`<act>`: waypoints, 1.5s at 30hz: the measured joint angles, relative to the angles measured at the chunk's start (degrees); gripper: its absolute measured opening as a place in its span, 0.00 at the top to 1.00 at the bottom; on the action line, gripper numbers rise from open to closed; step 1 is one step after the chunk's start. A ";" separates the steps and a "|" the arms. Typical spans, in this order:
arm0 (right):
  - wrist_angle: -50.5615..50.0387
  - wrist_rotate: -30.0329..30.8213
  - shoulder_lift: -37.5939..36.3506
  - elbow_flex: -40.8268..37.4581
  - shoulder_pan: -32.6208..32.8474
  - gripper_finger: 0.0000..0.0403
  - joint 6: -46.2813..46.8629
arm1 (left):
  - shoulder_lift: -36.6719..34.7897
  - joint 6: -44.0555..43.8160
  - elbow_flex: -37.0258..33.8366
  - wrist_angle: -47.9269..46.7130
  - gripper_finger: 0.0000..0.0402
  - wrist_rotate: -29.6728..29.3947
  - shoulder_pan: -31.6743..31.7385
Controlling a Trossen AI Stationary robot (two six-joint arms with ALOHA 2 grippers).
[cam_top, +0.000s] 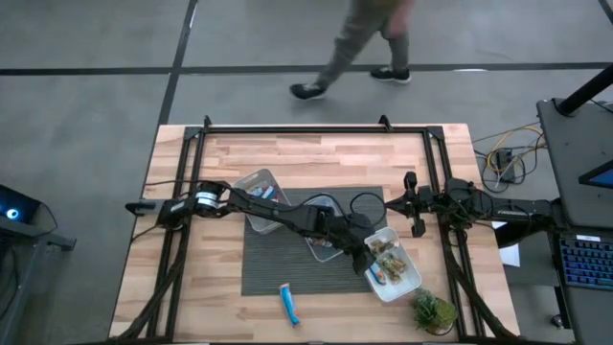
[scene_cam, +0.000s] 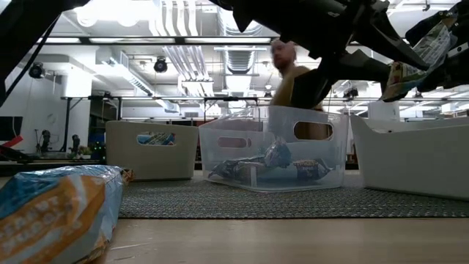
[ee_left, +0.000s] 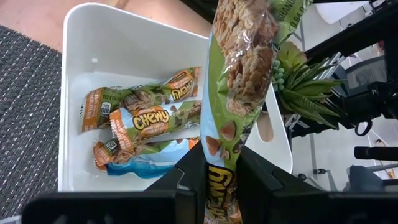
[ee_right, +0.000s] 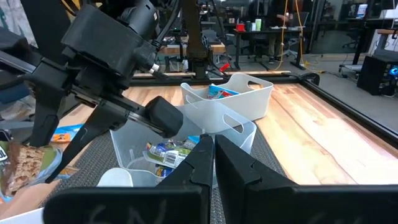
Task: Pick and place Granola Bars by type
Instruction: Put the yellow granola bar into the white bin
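Holding granola bar [ee_left: 239, 74] | left tool [ee_left: 219, 177] | above white tub [ee_left: 81, 112]

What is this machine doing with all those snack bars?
It is sorting granola bars into tubs by type. The left gripper holds a green bar above the white tub, which already holds similar bars. The right gripper waits shut at the table's right side. One blue bar lies loose near the front edge.
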 joint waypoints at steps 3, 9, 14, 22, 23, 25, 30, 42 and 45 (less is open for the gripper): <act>0.00 0.02 0.00 0.00 0.00 0.98 0.02 | 0.00 0.01 0.00 0.01 0.88 0.00 0.00; 0.00 0.01 0.00 -0.02 0.00 0.98 0.00 | 0.00 0.09 0.00 0.02 0.88 0.00 0.05; 0.00 0.02 -0.02 -0.02 0.00 0.98 0.00 | 0.00 0.76 0.00 0.62 0.88 0.00 0.11; 0.00 0.02 -0.02 -0.01 0.00 0.98 0.02 | -0.02 0.39 0.00 0.94 0.71 0.00 0.11; 0.00 0.01 -0.02 0.00 0.00 0.98 0.02 | -0.04 0.27 0.00 0.94 0.68 -0.02 0.11; 0.00 0.02 -0.02 -0.01 0.00 0.98 0.02 | -0.07 -0.33 0.00 0.66 0.63 -0.02 0.11; 0.00 0.02 -0.02 0.00 -0.01 0.98 0.01 | -0.07 -0.72 0.00 0.42 0.55 -0.02 0.11; 0.00 0.00 -0.02 0.01 0.00 0.98 0.02 | -0.09 0.47 0.00 0.39 0.55 0.08 0.09; 0.00 0.00 -0.02 -0.01 -0.01 0.98 0.02 | -0.22 2.07 0.00 0.41 0.57 1.74 0.02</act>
